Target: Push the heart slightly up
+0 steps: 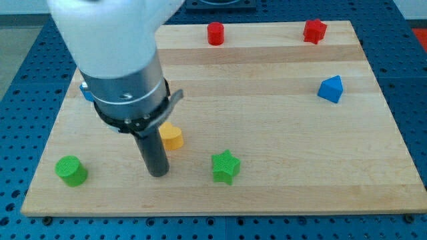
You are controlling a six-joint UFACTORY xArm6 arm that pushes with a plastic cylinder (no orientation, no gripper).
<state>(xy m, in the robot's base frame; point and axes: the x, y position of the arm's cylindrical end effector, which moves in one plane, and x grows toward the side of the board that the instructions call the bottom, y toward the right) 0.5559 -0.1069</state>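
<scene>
A yellow block [173,137], possibly the heart, lies left of the board's middle. Its left side is hidden behind my rod, so I cannot be sure of its shape. My tip [157,174] rests on the board just below and left of the yellow block, close to it. A green star [225,167] lies to the right of my tip. A green cylinder [71,171] lies to its left, near the bottom left corner.
A red cylinder [215,33] and a red star-like block [314,31] sit along the view's top edge. A blue triangle [330,89] is at the right. A blue block [86,93] peeks out behind the arm at the left. The wooden board [280,133] ends near the view's bottom.
</scene>
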